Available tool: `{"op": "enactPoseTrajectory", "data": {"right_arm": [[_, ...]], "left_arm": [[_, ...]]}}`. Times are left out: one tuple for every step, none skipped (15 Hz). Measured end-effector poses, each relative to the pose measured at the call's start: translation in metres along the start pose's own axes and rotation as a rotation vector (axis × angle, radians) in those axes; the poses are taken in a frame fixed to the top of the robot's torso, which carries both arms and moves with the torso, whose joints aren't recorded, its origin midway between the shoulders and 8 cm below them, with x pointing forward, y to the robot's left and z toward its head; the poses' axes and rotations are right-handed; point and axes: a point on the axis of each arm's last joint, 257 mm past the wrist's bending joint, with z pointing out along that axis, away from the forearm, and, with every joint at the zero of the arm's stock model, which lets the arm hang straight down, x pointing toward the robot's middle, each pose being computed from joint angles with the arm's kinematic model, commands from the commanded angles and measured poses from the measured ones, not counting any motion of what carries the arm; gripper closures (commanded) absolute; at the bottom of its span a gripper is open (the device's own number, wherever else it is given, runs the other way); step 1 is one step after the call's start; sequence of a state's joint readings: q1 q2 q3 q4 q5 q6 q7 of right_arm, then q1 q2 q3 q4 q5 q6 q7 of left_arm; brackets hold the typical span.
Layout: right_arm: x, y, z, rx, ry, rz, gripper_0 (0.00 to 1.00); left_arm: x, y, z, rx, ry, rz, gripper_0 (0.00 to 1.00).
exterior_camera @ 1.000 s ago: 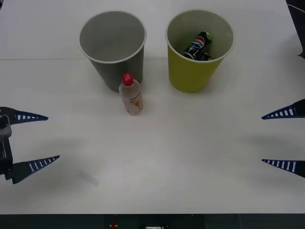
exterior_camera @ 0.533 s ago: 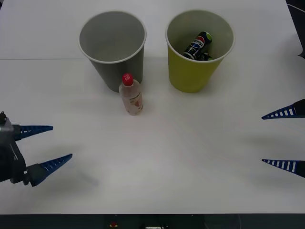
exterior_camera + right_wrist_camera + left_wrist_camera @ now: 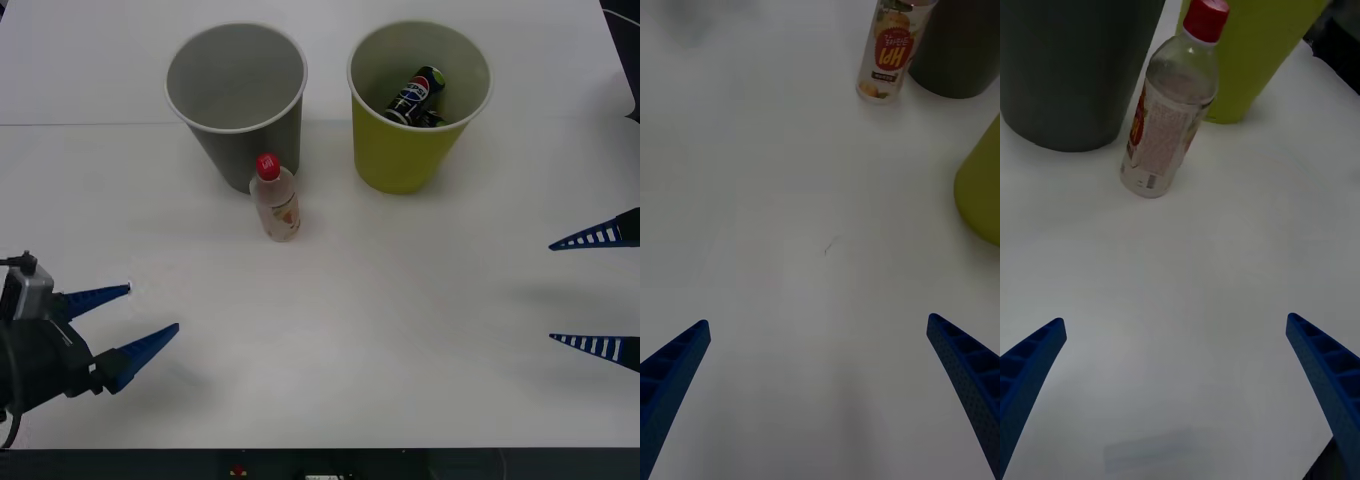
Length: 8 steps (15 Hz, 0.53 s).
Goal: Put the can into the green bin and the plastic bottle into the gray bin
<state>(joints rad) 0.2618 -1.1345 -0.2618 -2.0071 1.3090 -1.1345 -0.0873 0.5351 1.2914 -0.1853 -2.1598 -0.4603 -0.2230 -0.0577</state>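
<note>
- Landmark: the plastic bottle (image 3: 275,203) stands upright on the white table (image 3: 400,330), red cap on top, fruit label facing the robot.
- The gray bin (image 3: 236,100) stands just behind the bottle, on the far side from the robot. In the front view the bottle's cap overlaps the bin's lower wall; I cannot tell whether the two touch.
- The green bin (image 3: 415,105) stands behind the bottle and to its right, beside the gray bin with a gap between the two.
- The can (image 3: 417,95) lies tilted inside the green bin, leaning on the inner wall, logo visible, green spot at its upper end.
- The left gripper (image 3: 138,322) is well above the table, well to the left of the bottle and nearer the robot. Fingers spread apart, nothing between them, tips pointing toward the bottle's side of the table.
- Left wrist view: the bottle (image 3: 1169,112) sits ahead of the spread blue fingers (image 3: 1028,367), with the gray bin (image 3: 1071,71) and green bin (image 3: 1251,52) behind it.
- The right gripper (image 3: 590,290) is at the right edge of the table, well to the right of the bottle and nearer the robot. Fingers wide apart, holding nothing.
- Right wrist view: the bottle (image 3: 891,52) appears far ahead, the gray bin (image 3: 955,52) next to it, an edge of the green bin (image 3: 981,187) closer in.
</note>
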Motion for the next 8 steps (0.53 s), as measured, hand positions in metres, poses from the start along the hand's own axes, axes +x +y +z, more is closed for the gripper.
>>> {"op": "enactPoseTrajectory", "data": {"right_arm": [[0.0,0.0,0.0,0.0,0.0,0.0,0.0],[0.0,0.0,0.0,0.0,0.0,0.0,0.0],[0.0,0.0,0.0,0.0,0.0,0.0,0.0],[0.0,0.0,0.0,0.0,0.0,0.0,0.0],[0.0,0.0,0.0,0.0,0.0,0.0,0.0],[0.0,0.0,0.0,0.0,0.0,0.0,0.0],[0.0,0.0,0.0,0.0,0.0,0.0,0.0],[0.0,0.0,0.0,0.0,0.0,0.0,0.0]], "left_arm": [[0.004,-0.006,0.004,0.01,-0.004,-0.023,0.0],[0.006,-0.01,0.006,0.015,-0.009,-0.034,0.0],[0.008,-0.012,0.009,0.016,-0.017,-0.04,0.0],[0.009,-0.014,0.012,0.018,-0.027,-0.032,0.0],[0.01,-0.014,0.016,0.014,-0.038,-0.015,0.0],[0.011,-0.014,0.019,0.012,-0.047,-0.001,0.0],[0.013,-0.012,0.023,0.006,-0.053,0.02,0.0],[0.015,-0.01,0.027,0.002,-0.057,0.039,0.0]]}}
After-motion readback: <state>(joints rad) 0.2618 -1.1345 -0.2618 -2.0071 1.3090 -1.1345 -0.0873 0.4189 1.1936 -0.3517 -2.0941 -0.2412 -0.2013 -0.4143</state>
